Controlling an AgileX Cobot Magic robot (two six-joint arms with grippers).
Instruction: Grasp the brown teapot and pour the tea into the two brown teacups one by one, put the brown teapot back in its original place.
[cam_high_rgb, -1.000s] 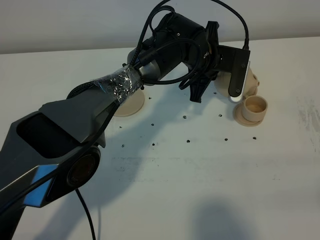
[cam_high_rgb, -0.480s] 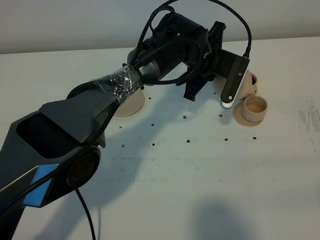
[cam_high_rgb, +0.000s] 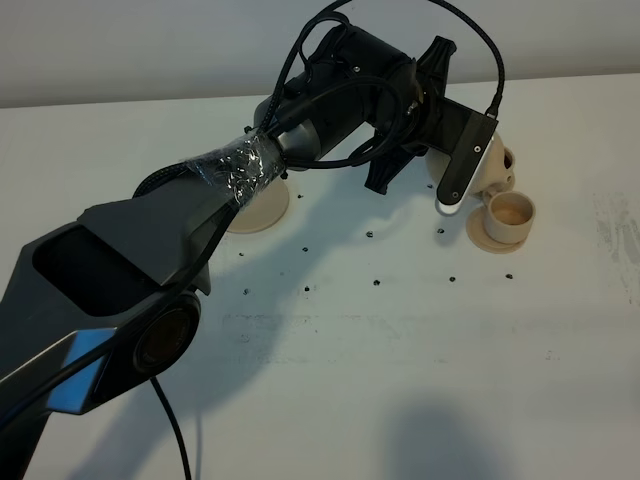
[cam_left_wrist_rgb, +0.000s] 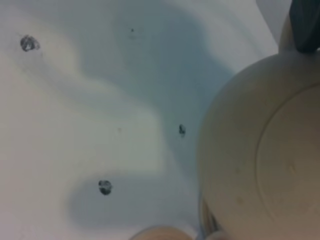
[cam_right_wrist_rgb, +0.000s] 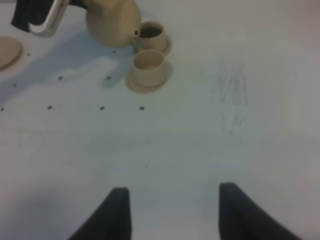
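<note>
Matte tan teapot (cam_right_wrist_rgb: 112, 22) beside two cylindrical teacups (cam_right_wrist_rgb: 149, 66)

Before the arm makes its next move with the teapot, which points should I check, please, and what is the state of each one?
1. Hold of the left gripper on the teapot: ok, the pot is lifted and tilted.
2. Position of the spout at the rim of the far cup: ok.
3. Tea level in the far cup: cannot tell.
4. Whether the near cup stands upright on its small saucer: ok.
5. Whether the large saucer is free for the pot's return: ok on the visible part.
6. Whether the right gripper is open and away from the cups: ok.
</note>
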